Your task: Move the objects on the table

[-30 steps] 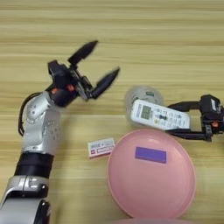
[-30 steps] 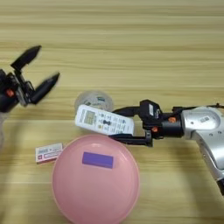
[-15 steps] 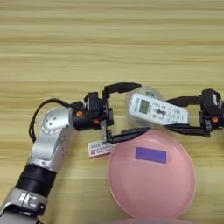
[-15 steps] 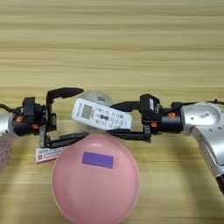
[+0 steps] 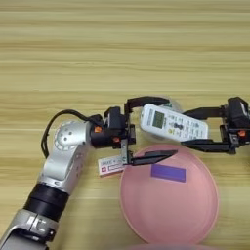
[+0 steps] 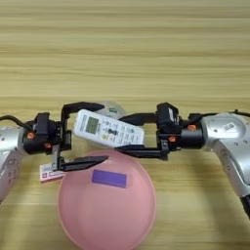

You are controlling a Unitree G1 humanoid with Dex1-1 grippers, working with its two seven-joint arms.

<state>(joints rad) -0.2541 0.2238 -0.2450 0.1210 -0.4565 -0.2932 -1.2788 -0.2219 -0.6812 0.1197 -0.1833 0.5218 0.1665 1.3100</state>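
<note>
The remote (image 5: pixel 174 123) is seen in the middle of the table (image 5: pixel 122 44), just past the far rim of the pink bowl (image 5: pixel 168 205). It is held at its right end by the right gripper (image 6: pixel 131 134), which comes in from 3 o'clock. One finger is seen along the far side of the remote and one along the near side, so the remote is pinched between them. The remote is lifted off the wood.

The left gripper (image 5: pixel 146 129) is brought in from 9 o'clock. Its fingers are spread wide. One finger is arched over the far left corner of the remote, and the other is stretched out over the bowl's rim at the near side. The left end of the remote sits between them, but it is not squeezed yet.

A small purple piece (image 5: pixel 168 172) lies inside the bowl. The packet (image 5: pixel 111 165) lies on the wood at 9 o'clock from the bowl, just under the left gripper's wrist. A round see-through thing (image 6: pixel 111 108) is partly hidden behind the remote.

It looks as if the remote is being passed from one gripper to the other. To do this well, the left fingers should be closed slowly on the left end. The right grip should be kept until the left one is firm. The low finger should be kept off the bowl's rim, so the bowl is not pushed.
</note>
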